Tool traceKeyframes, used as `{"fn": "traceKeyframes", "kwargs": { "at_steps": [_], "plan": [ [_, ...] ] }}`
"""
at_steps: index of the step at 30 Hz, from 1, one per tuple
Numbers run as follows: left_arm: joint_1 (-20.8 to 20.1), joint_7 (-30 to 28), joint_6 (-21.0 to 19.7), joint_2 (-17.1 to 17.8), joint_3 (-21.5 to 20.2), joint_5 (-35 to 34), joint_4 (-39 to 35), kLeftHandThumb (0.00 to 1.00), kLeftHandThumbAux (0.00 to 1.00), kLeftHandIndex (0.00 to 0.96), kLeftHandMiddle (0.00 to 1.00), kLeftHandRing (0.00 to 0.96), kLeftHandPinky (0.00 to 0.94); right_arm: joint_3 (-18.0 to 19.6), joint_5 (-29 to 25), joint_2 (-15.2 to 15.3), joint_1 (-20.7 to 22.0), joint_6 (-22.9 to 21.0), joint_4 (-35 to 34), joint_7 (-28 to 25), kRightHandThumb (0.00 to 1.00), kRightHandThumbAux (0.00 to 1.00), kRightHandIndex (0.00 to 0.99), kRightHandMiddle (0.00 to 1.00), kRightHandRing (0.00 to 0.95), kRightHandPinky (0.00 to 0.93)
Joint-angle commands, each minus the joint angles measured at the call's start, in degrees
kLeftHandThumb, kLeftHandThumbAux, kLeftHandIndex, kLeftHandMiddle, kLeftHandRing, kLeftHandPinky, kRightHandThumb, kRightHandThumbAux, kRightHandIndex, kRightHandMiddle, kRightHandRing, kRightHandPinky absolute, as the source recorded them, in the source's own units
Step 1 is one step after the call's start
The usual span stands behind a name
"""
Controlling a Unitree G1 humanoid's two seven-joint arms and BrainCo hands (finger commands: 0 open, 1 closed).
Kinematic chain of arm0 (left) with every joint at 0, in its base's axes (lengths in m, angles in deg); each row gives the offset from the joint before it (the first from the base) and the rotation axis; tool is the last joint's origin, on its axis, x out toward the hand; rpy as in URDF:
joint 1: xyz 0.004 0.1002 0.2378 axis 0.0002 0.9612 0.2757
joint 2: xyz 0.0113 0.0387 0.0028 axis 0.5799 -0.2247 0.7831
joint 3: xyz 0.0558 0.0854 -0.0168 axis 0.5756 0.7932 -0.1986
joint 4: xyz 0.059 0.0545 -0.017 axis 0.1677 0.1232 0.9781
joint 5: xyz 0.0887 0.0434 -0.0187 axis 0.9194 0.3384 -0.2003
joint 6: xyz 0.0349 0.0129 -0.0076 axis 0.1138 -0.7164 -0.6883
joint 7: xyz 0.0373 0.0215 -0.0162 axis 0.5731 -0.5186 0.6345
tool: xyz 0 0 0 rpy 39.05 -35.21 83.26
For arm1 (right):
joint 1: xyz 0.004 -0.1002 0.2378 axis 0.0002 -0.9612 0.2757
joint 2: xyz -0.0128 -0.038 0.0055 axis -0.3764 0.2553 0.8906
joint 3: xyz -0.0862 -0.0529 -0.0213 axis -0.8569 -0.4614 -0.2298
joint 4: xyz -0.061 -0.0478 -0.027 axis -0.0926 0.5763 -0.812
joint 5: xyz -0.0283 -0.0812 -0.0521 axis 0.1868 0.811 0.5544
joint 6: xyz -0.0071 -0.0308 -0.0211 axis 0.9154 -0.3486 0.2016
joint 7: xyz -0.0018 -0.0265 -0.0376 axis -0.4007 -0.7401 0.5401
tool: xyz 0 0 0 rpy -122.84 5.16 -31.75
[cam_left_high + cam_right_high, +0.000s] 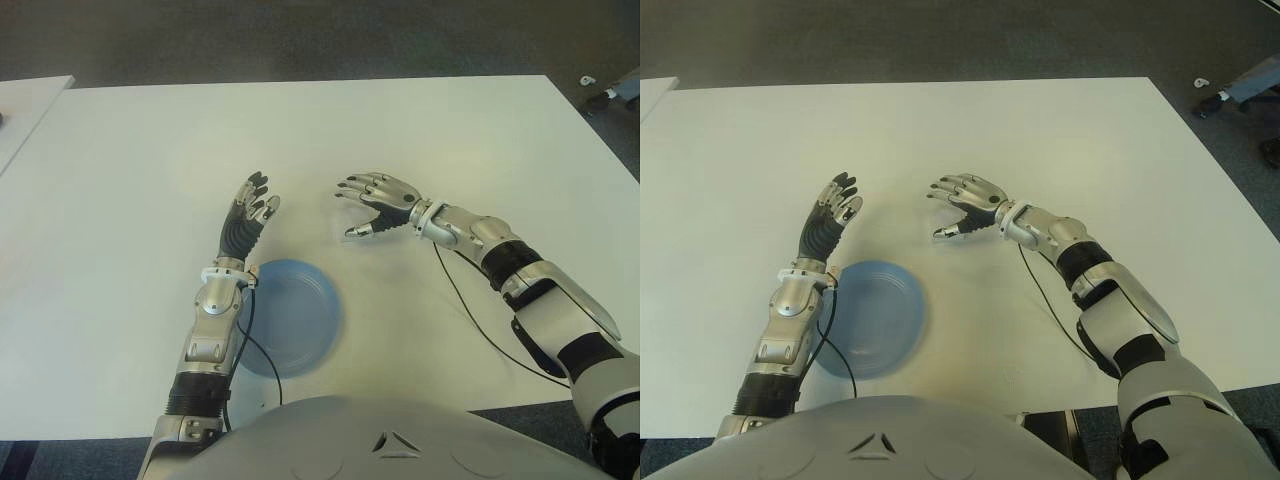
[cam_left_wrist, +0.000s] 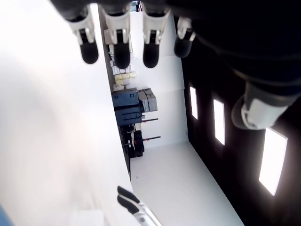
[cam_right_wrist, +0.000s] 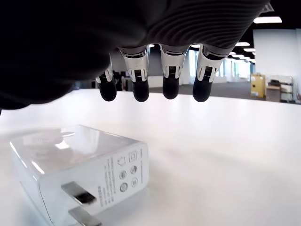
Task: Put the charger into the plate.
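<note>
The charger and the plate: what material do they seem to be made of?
The charger looks like glossy white plastic: light glints on its top, grey printed marks sit on one face, and two dull metal prongs stick out. The plate looks like thin matte blue plastic, though it could be coated paper. Its colour is even, with a raised rim.

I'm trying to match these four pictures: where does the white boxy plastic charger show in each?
Left eye view: not seen; right hand may cover it.
Right eye view: same.
Left wrist view: partly seen at the bottom edge, left of centre; left hand empty.
Right wrist view: white boxy plastic charger, lower left, under the open fingertips.
Shared landmark: white table.
</note>
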Motion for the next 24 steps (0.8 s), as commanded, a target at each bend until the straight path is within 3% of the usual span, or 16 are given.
{"fn": "traceKeyframes", "kwargs": {
  "at_steps": [1, 24],
  "plan": [
    [0.72, -0.92, -1.04, 0.41, 0.01, -0.19, -0.53, 0.000, 0.463, 0.004, 0.117, 0.114, 0.120, -0.78, 0.90, 0.34, -0.98, -0.60, 0.35, -0.46, 0.413, 0.104, 0.000, 0.000, 0.000, 0.000],
    [0.81, -1.63, -2.73, 0.51, -0.10, -0.37, -1.56, 0.000, 0.442, 0.002, 0.117, 0.114, 0.116, -1.77, 1.57, 0.67, -1.04, -0.49, 2.64, 0.79, 0.429, 0.103, 0.000, 0.000, 0.000, 0.000]
  ]
}}
